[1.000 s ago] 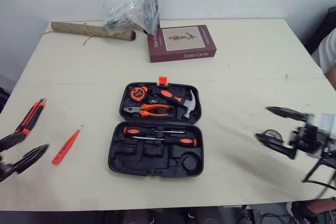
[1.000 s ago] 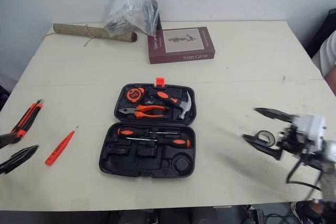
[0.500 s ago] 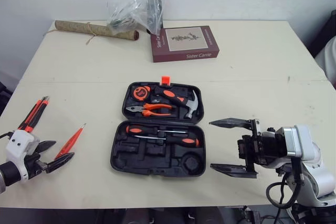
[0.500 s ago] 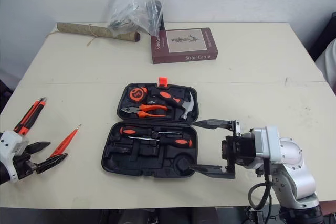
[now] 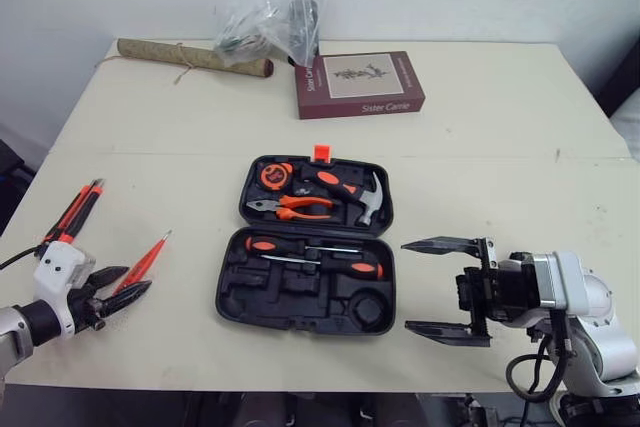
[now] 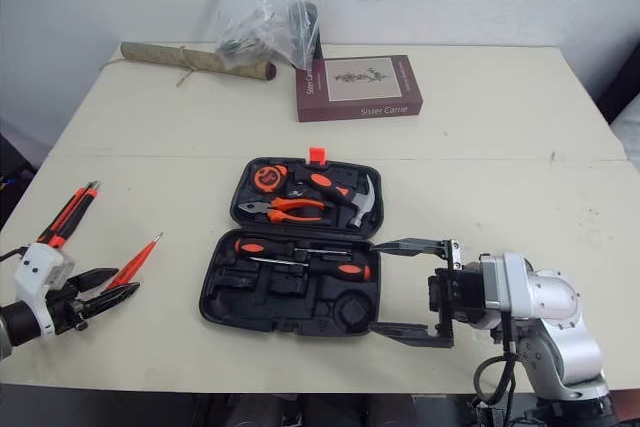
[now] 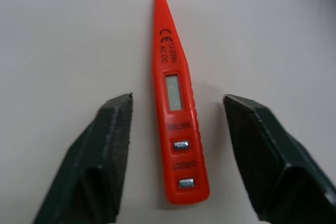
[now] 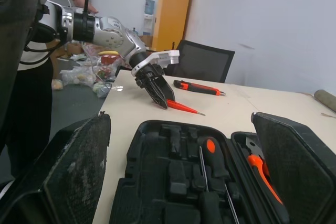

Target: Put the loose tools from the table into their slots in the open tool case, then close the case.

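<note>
Now noted tool case (image 5: 305, 262) lying open at the middle of the table (image 5: 480, 147), lid half on the side away from the robot; logged tape measure (image 5: 272, 175), pliers (image 5: 285, 209) and hammer (image 5: 362, 197) seated in the far half, two screwdrivers (image 5: 262, 245) side by side in the near half. Found red tester pen (image 7: 176, 119) loose on the table left of the case, metal tip pointing away from the left gripper (image 5: 138, 277); recorded that gripper low over the pen's button end, fingers (image 7: 107, 145) spread, one to each side, bare table visible between each finger and the pen, so not touching. Saw orange-and-black utility knife (image 5: 75, 215) loose near the table's left edge, just beyond the left gripper and apart from the pen. Recorded right gripper (image 5: 405, 286) just right of the case's near half, spread wide, holding nothing, fingertips pointing toward the case; it is well above the table. Noted along the far edge a tied roll (image 5: 190, 55), clear plastic bag (image 5: 275, 17) and dark red book (image 5: 358, 84); noted person (image 8: 23, 93) standing at the table's near side.
</note>
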{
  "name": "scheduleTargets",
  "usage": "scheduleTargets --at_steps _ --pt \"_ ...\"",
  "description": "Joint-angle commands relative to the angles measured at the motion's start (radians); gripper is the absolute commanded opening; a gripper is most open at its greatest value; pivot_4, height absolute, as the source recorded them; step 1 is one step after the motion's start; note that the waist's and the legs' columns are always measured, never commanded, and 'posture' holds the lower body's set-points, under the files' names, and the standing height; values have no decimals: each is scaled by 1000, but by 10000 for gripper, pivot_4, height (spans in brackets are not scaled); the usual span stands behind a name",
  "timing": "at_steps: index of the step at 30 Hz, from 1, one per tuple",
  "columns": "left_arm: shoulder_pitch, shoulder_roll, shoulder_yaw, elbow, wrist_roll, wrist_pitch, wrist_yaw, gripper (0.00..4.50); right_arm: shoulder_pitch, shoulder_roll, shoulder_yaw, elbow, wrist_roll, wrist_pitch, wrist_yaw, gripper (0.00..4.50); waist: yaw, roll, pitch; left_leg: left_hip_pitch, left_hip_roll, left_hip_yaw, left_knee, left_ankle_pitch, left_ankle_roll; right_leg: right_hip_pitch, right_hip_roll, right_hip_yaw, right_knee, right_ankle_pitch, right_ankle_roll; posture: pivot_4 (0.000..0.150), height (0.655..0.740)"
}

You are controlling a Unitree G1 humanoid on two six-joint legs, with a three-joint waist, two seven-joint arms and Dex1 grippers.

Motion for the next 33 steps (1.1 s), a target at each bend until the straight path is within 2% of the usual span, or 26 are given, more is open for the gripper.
scheduleTargets --at_steps 1,3,5,9,12,16,20,26,33 --pt "30 -14 -40 5 25 3 -9 8263 18 -11 -25 -12 5 -21 13 45000 -1 0 0 0 0 0 0 0 0 0 0 0 0 0 0 1500 7400" --pt "28 -18 -35 1 24 -12 -15 3301 30 -14 -30 -9 5 -23 16 45000 -1 0 0 0 0 0 0 0 0 0 0 0 0 0 0 1500 7400" --pt "13 -30 -16 -16 5 -42 -22 3328 43 -19 -40 -1 0 -28 16 45000 0 0 0 0 0 1 0 0 0 0 0 -1 0 0 0 1500 7400" --pt "-69 -45 52 -167 -121 -49 -42 3328 43 -36 -113 52 -11 -44 -16 45000 5 -3 0 -1 0 0 2 0 1 0 0 -1 1 0 0 1500 7400" --pt "-92 64 -6 -299 -118 -30 -134 3328 60 -70 -180 126 -23 -74 19 45000 6 -9 -1 -2 1 -2 4 0 0 1 0 -1 1 0 0 1500 7400" --pt "-247 172 -139 -427 -217 100 -175 3328 88 -91 -230 200 -12 -99 67 45000 3 -6 0 -1 -1 0 4 0 1 2 3 0 1 0 1 1500 7400" --pt "-408 266 -352 -484 -154 115 -252 3328 114 -88 -234 218 -17 -115 92 45000 -2 -5 0 -1 0 0 4 2 0 1 6 0 6 0 1 1500 7400" --pt "-632 308 -689 -446 96 95 -322 3328 137 -70 -202 182 -26 -120 79 45000 1 -3 1 0 2 3 7 2 0 0 13 0 8 0 1 1500 7400" --pt "-773 269 -797 -362 234 99 -335 3328 157 -57 -183 123 -29 -108 49 45000 3 -4 1 -2 4 3 10 2 1 0 15 1 8 0 1 1500 7400"
